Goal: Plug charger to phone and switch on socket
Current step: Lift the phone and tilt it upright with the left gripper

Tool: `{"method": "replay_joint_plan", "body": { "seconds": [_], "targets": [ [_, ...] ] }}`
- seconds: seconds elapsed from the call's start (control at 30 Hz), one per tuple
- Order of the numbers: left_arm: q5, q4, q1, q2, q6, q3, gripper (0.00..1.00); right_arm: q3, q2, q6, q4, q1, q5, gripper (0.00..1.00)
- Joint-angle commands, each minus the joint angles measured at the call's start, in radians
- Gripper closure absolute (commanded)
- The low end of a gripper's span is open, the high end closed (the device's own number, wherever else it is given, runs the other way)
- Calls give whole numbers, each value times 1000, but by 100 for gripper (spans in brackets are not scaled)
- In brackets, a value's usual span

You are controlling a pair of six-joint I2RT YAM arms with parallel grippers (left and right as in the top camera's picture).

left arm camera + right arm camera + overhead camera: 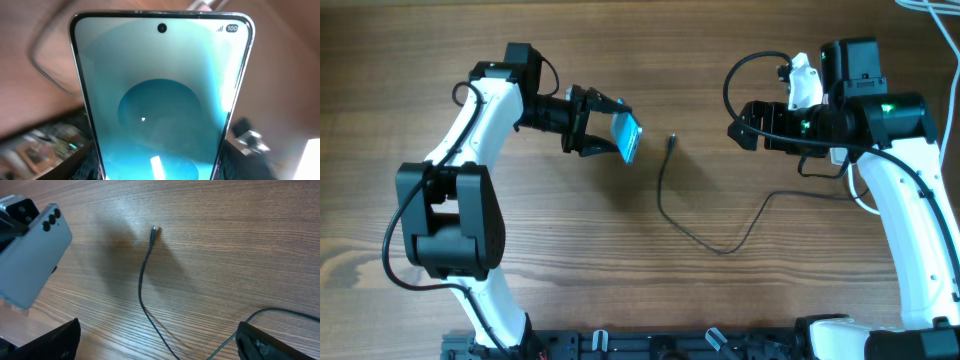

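Left gripper: pinched on the phone; its edges are clamped between the 2 fingers.
Right gripper: spread wide, nothing held; it is turned toward the middle of the table.
Phone position: held in the left gripper on edge and, by its shadow, judged clear of the wood; near the plug tip but apart from it.
Charger: laid loose on the table; the tip lies between the 2 grippers and the cable is curved back toward the right arm.
Socket: a white body by the right wrist is taken to be it; most is hidden and the switch cannot be read.
Done: the phone is picked up and presented.
Left: the tip is not yet gripped, nothing is plugged into the phone, and the socket is judged still to be switched.
Count: 1 phone, 1 black charger cable with 1 tip, 2 grippers, 1 likely socket, 1 white cable at the far corner.
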State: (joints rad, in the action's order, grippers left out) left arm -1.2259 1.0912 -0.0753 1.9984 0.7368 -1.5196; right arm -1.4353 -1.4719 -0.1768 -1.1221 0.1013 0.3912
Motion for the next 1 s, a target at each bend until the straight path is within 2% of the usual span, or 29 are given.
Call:
{"method": "replay_joint_plan", "body": {
  "seconds": [0.0, 0.2, 0.3, 0.43, 0.97],
  "targets": [
    [-161, -2, 3, -35, 166, -24, 96, -9, -12, 17, 2, 2, -10, 0],
    [-171, 62, 3, -35, 308, -24, 96, -9, -12, 17, 2, 2, -10, 0],
    [-240, 80, 3, -35, 365, -24, 96, -9, -12, 17, 2, 2, -10, 0],
    [-293, 80, 3, -35, 371, -24, 96, -9, -12, 17, 3, 2, -10, 0],
    [-292, 65, 3, -35, 370, -24, 96, -9, -12, 17, 3, 2, -10, 0]
  ]
}}
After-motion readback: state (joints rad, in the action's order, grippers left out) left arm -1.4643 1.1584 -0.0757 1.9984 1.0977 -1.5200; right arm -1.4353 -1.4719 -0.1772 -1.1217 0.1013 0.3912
